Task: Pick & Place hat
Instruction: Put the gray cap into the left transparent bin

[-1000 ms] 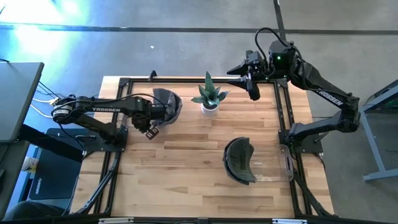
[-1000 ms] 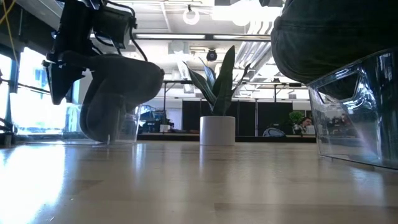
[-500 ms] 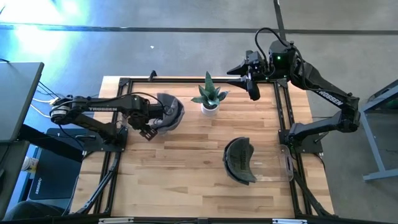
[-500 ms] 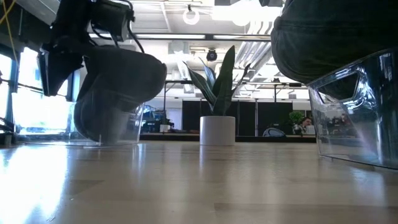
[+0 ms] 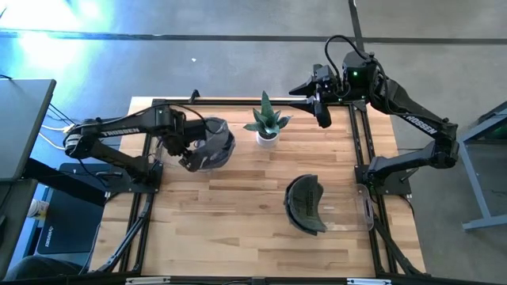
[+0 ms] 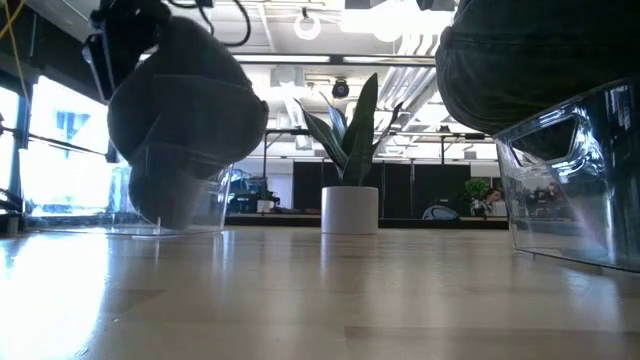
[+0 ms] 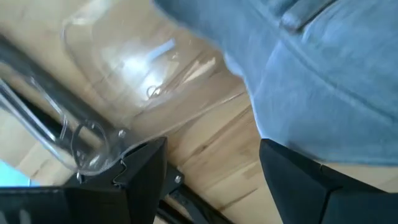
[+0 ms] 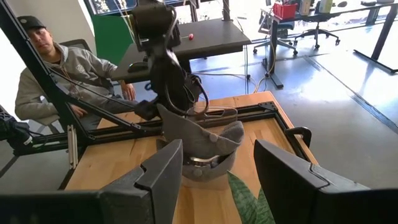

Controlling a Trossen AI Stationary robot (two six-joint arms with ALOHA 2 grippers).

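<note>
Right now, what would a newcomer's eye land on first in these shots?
Probably the grey hat draped over a clear stand at the table's left rear, with the left claw open right beside it. Next, the potted plant at the back centre, and a second, dark hat on another clear stand towards the right front. The right claw hangs open over the right rear corner.

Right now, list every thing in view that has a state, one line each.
Grey hat: sitting on the clear stand, let go.
Left gripper: jaws open, beside the grey hat, holding nothing.
Right gripper: jaws open, empty, raised over the table's far edge.
Dark hat: resting on the other clear stand, untouched.
Potted plant: upright.
</note>
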